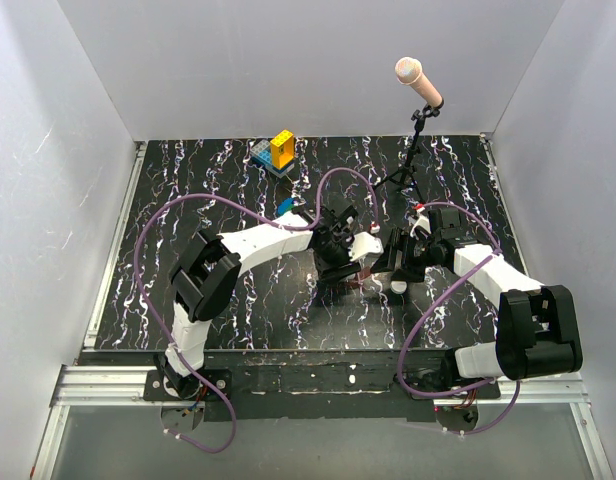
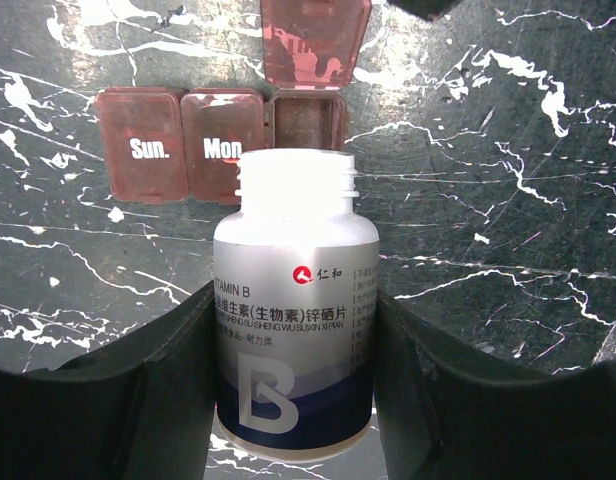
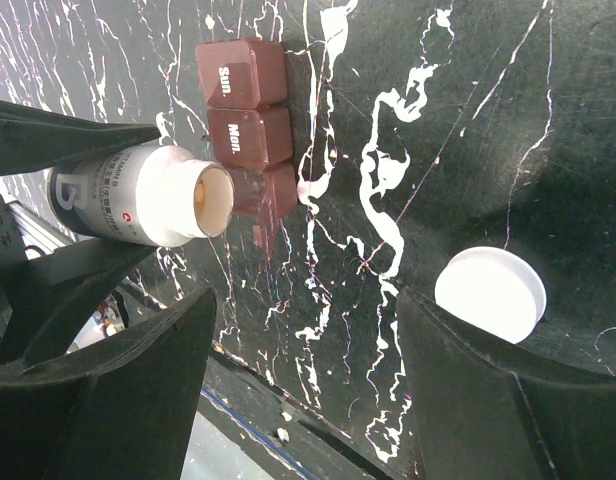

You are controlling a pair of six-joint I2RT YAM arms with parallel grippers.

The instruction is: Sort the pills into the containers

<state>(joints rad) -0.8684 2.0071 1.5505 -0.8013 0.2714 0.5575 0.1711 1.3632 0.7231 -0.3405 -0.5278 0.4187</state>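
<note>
My left gripper is shut on a white vitamin B bottle with its cap off. The bottle is tipped, and its open mouth points at the brown pill box. The "Sun." and "Mon." lids are closed; the third compartment is open with its lid up. My right gripper is open and empty over the mat, just right of the box. The white cap lies beside its right finger. In the top view both grippers meet at the table's middle.
Blue, green and yellow toy blocks stand at the back of the black marbled mat. A microphone on a stand rises at the back right. A small blue object lies behind the left arm. White walls enclose the table.
</note>
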